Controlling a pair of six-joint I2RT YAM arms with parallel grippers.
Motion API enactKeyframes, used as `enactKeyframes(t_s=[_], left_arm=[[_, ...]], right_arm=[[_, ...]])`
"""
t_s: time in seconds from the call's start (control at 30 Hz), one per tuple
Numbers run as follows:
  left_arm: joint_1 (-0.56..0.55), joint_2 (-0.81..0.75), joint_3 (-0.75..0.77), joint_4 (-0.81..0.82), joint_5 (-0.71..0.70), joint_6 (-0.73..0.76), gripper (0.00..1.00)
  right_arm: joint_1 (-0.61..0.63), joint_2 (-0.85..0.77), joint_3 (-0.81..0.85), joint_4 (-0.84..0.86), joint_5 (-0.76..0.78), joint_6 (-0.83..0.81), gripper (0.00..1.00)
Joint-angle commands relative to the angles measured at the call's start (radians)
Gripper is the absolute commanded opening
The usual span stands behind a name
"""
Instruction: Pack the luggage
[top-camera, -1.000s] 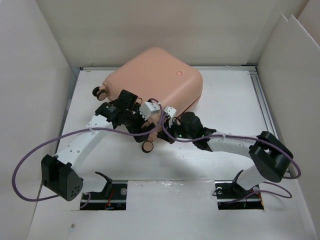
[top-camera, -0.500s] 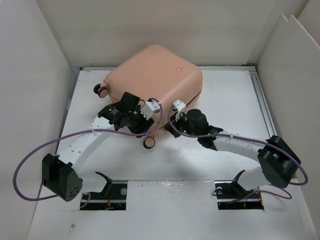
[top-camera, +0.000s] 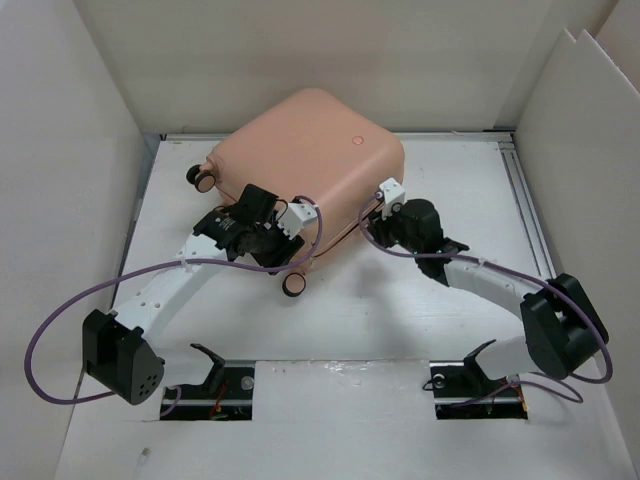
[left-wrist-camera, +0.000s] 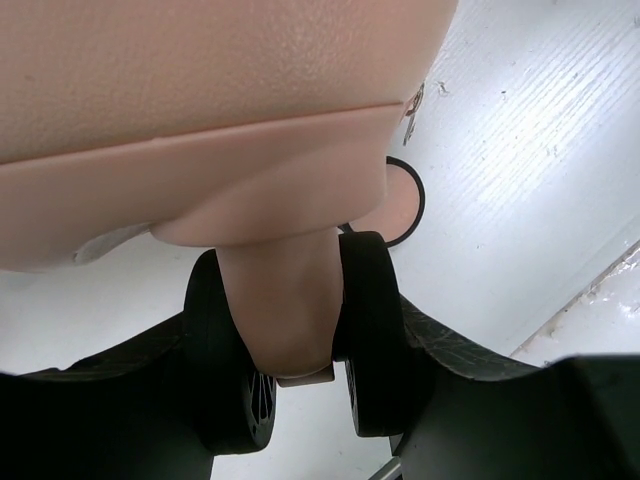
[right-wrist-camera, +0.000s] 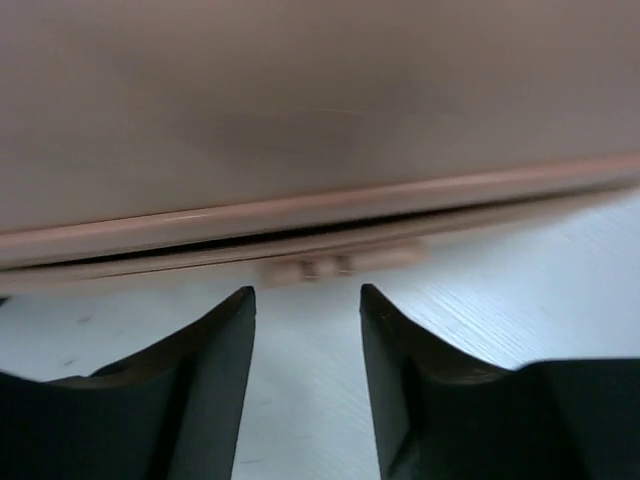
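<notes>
- Nearest me, on the near-left side of the luggage (top-camera: 310, 150), the left gripper (left-wrist-camera: 290, 385) is clenched on a caster (left-wrist-camera: 285, 300) at that corner, with black on either side of the pink stem.
- Just beyond that grip, a second wheel (left-wrist-camera: 400, 205) of the luggage rests on the white table (top-camera: 420, 310).
- On the near-right side of the luggage, the right gripper (right-wrist-camera: 305, 300) is released. Its jaws stand apart with nothing between them, aimed at the seam (right-wrist-camera: 200, 235).
- A small pink bar-like fitting (right-wrist-camera: 320, 267) sits just below that seam, just past the fingertips and apart from them.
- The luggage lies flat toward the far middle of the table. Its shells are together with only a thin dark line between them, so I judge it has yet to be opened for packing.
- What could go wrong:
  - A caster swivels, so a pull on it may twist out of the grip.
  - The same pull may drag the whole luggage sideways.
  - The fitting is small and close below the seam, so the right jaws could close on the shell's lip or on nothing.
  - If the luggage shifts under the left arm's pull, the fitting moves out of line with those jaws.
</notes>
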Motion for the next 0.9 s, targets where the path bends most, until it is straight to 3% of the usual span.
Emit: enactKeyframes(t_s=[0.0,0.17,0.5,0.67,0.87], left_arm=[[0.002,-0.028,0.023,0.039,0.025,0.027,0.00],[0.002,0.003,0.048,0.048,0.041,0.017,0.00],[0.002,0.012,0.064,0.079,0.090,-0.012,0.00],[0.002,-0.006,0.054,0.088,0.099,-0.021,0.00],[0.002,-0.006,0.054,0.088,0.099,-0.010,0.00]], right_arm=[[0.120,-0.070,-0.032,0.066,-0.108,-0.022,0.54],[0.286,-0.073,-0.071,0.213,-0.049,0.119,0.69],[0.358,0.143,0.012,0.273,0.008,0.380,0.69],[0.358,0.152,0.012,0.306,0.027,0.424,0.67],[0.425,-0.001,-0.079,0.165,0.184,0.473,0.68]])
